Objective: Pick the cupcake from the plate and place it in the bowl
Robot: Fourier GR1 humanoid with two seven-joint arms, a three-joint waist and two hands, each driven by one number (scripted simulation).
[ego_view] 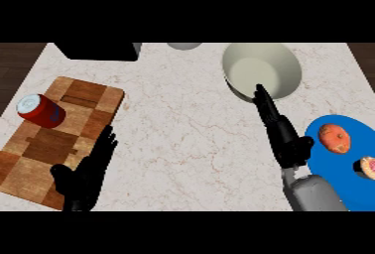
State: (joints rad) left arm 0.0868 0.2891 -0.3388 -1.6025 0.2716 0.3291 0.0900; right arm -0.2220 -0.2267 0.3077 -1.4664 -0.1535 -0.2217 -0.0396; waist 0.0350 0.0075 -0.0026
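The cupcake (366,167) sits on the blue plate (333,166), at the view's right edge, not yet picked. The right hand (285,141) holds nothing; its fingers are straight and together, with tips at the bowl (282,54) rim. It should move over the cupcake and close around its sides from above.

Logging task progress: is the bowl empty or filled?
Empty: the bowl shows only its bare inside; the cupcake sits on the blue plate, at the view's right edge.

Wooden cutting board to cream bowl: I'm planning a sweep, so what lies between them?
Nothing: the head view shows only bare white marble counter between the wooden cutting board and the cream round bowl.
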